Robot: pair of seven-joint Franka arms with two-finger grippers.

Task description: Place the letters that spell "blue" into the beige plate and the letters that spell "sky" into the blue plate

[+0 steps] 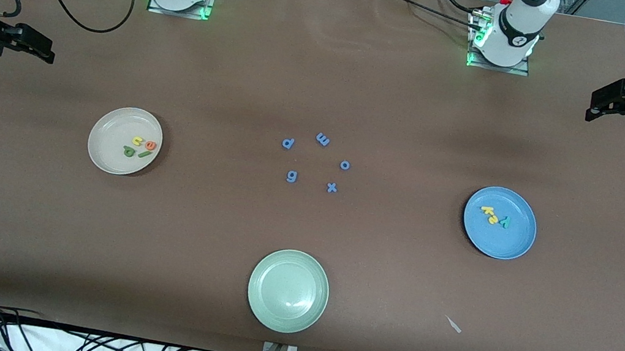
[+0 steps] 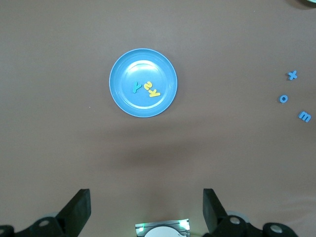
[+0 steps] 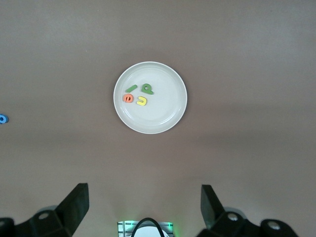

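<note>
Four letters spelling "blue" (image 1: 140, 148) lie in the beige plate (image 1: 105, 154), toward the right arm's end from the blue letters (image 1: 318, 161); I see the "sky" letters (image 1: 495, 216) in the blue plate (image 1: 516, 240), toward the left arm's end. Both arms wait, left gripper (image 1: 594, 106) and right gripper (image 1: 43, 50) spread wide and empty.

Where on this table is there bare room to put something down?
Bare table lies between the beige plate and the blue letters, and between those letters and the blue plate. The green plate is empty. The middle, among the letters, is crowded.
</note>
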